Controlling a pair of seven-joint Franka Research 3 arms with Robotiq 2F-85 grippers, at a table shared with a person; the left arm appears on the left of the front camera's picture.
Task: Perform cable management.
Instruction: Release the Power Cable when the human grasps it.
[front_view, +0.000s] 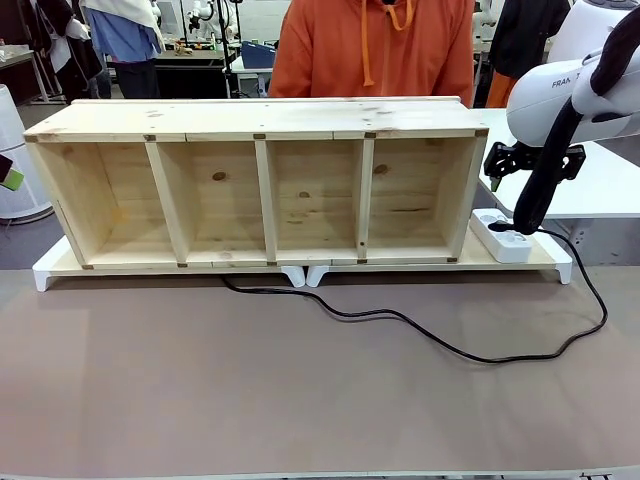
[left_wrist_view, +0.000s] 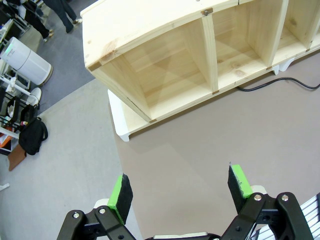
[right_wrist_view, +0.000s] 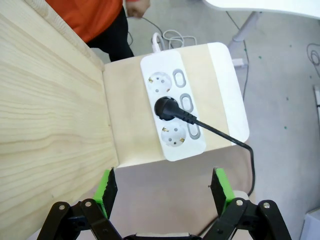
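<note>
The thin black cable (front_view: 440, 345) comes out from under the wooden shelf (front_view: 260, 120), snakes across the brown mat and loops up on the right. Its black plug (right_wrist_view: 166, 107) sits in the middle socket of the white power strip (right_wrist_view: 172, 145) at the shelf's right end. My right gripper (right_wrist_view: 164, 192) hovers open above the strip, with nothing between its green pads (right_wrist_view: 107, 185). Well above the mat, off the shelf's left end, my left gripper (left_wrist_view: 180, 192) is open and holds nothing. A stretch of cable (left_wrist_view: 280, 82) lies at the shelf's foot.
The shelf stands on a white base (front_view: 45, 275) along the table's far side. A person in an orange hoodie (front_view: 370, 50) stands behind it. My right arm (front_view: 560, 100) and its thick black hose (front_view: 540, 190) hang over the strip. A white table (front_view: 600, 180) stands at right.
</note>
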